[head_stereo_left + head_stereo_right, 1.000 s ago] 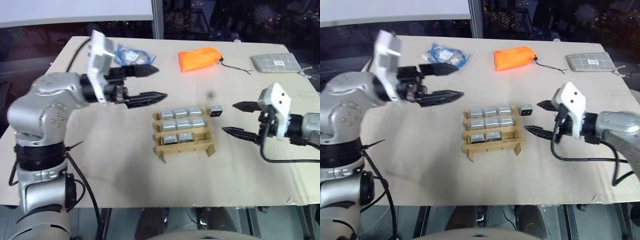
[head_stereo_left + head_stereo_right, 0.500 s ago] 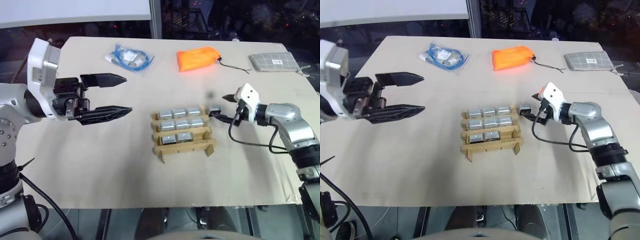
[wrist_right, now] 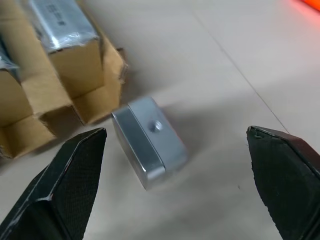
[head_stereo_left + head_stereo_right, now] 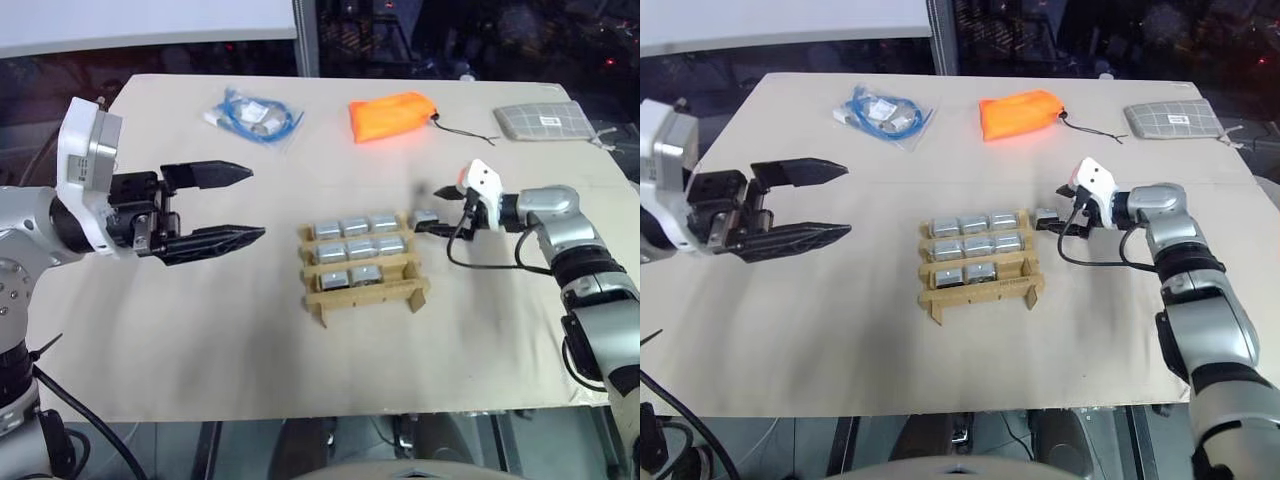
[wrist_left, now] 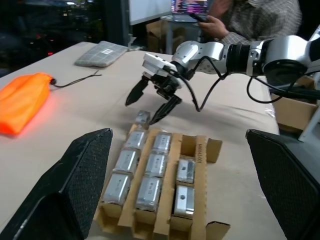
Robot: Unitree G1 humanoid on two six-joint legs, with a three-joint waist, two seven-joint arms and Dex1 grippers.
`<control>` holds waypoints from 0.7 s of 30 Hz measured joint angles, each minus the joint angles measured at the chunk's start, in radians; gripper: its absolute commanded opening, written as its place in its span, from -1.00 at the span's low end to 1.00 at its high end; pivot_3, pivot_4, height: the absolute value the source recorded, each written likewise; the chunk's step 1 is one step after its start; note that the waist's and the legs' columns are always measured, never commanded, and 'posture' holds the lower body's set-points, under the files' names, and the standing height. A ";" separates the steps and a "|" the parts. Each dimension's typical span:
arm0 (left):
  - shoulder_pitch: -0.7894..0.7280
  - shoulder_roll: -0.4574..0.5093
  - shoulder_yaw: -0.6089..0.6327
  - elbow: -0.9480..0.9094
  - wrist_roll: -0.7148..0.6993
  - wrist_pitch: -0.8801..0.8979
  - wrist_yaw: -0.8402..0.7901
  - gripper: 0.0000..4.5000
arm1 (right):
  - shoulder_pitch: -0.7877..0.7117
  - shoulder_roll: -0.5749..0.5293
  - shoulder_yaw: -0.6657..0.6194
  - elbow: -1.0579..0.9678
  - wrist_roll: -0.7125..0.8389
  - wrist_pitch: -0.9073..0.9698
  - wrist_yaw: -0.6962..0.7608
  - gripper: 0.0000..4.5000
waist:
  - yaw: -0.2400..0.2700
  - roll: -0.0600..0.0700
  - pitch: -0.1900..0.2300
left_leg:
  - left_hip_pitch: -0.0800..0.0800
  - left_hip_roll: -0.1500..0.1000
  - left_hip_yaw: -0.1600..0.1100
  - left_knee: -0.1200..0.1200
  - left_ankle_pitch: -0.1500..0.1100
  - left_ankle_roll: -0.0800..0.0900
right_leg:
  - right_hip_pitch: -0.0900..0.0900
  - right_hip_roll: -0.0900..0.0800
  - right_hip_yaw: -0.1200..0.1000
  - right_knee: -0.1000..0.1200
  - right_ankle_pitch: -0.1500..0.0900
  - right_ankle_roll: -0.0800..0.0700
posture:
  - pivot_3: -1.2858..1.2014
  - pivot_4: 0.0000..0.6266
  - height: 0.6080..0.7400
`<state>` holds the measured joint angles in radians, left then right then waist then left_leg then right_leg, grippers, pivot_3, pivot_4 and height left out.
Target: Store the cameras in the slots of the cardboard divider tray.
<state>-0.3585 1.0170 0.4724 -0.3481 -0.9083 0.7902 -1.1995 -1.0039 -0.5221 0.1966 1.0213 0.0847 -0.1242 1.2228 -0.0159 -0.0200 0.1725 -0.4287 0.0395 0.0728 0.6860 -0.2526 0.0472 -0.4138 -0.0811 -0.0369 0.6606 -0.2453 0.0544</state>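
My right claw (image 4: 437, 210), fingers apart, straddles the last loose camera (image 3: 148, 141) lying on the tabletop (image 4: 200, 330) just beside the cardboard divider tray (image 4: 362, 266). A skewed close could nudge it away or bump the tray.

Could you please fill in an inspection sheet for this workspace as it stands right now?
Surface: beige table top.
Job's things: brown cardboard divider tray holds eight silver-grey cameras; front right slot empty; ninth silver-grey camera lies beside its far right corner.
Clutter: orange pouch, grey checked pouch, clear bag of blue cable.
Grippers: left gripper open, empty; right gripper open around the loose camera.
Cables: black cable at right wrist.
Surroundings: seated person.
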 measured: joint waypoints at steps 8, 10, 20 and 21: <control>0.030 0.020 0.031 -0.010 -0.019 -0.007 0.002 1.00 | -0.012 0.014 -0.009 0.072 -0.051 -0.031 0.067 -0.11 | -0.002 0.001 0.000 | 0.000 0.000 0.000 0.000 0.000 0.000 | 0.000 0.000 0.000 0.000 0.000 0.000 | 0.03 -0.52 1.00; 0.035 0.021 0.031 -0.010 -0.019 -0.010 0.000 1.00 | -0.014 0.018 -0.014 0.076 -0.051 -0.036 0.066 -0.50 | -0.002 0.001 0.000 | 0.000 0.000 0.000 0.000 0.000 0.000 | 0.000 0.000 0.000 0.000 0.000 0.000 | 0.03 -0.52 1.00; 0.039 0.040 0.016 0.006 -0.014 -0.035 -0.020 1.00 | -0.013 0.016 -0.031 0.070 -0.052 -0.038 0.073 -0.72 | -0.001 0.002 0.001 | 0.000 0.000 0.000 0.000 0.000 -0.001 | 0.000 0.000 0.000 0.000 0.000 0.000 | 0.03 -0.52 1.00; 0.039 0.041 0.005 0.008 -0.011 -0.038 -0.023 1.00 | -0.013 0.010 -0.039 0.059 -0.049 -0.034 0.078 -0.72 | -0.001 0.002 0.001 | 0.000 0.000 0.000 0.000 0.000 -0.001 | 0.000 0.000 0.000 0.000 0.000 0.000 | 0.03 -0.52 1.00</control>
<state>-0.3199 1.0585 0.4775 -0.3404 -0.9190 0.7518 -1.2227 -1.0166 -0.5118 0.1576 1.0802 0.0354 -0.1578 1.3005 -0.0165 -0.0176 0.1740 -0.4285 0.0394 0.0731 0.6857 -0.2524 0.0467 -0.4138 -0.0813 -0.0369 0.6609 -0.2452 0.0544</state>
